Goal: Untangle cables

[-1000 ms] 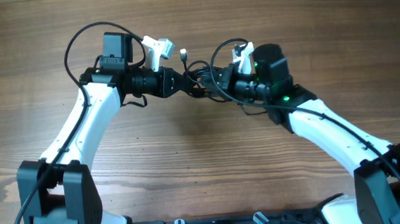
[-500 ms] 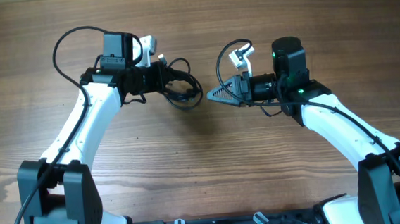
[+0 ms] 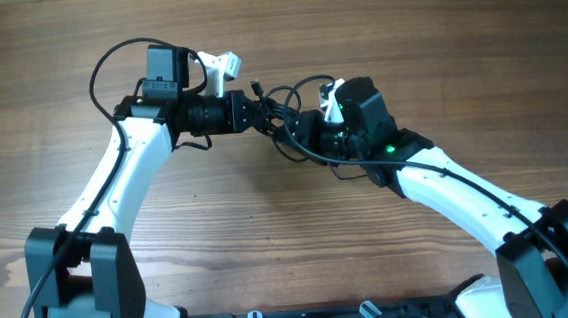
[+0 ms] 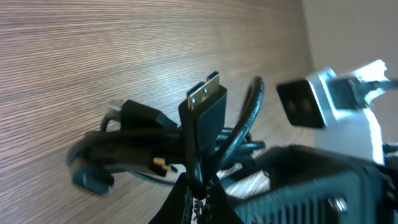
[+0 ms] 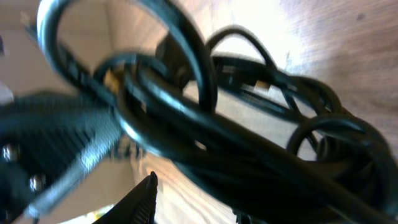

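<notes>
The cables (image 3: 279, 114) form a knotted bunch between the two arms, over the far middle of the tabletop (image 3: 270, 240); the left gripper (image 3: 253, 111) is clamped on one strand just below its silver-tipped plug (image 4: 208, 93), which stands upright. The right gripper (image 3: 307, 132) sits among the loops; one finger shows under the bunch, but I cannot tell whether it holds a cord.

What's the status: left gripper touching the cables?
Touching. The left wrist view shows the left gripper pinched shut on one strand of the cables, its plug end standing up just above the fingertips.
</notes>
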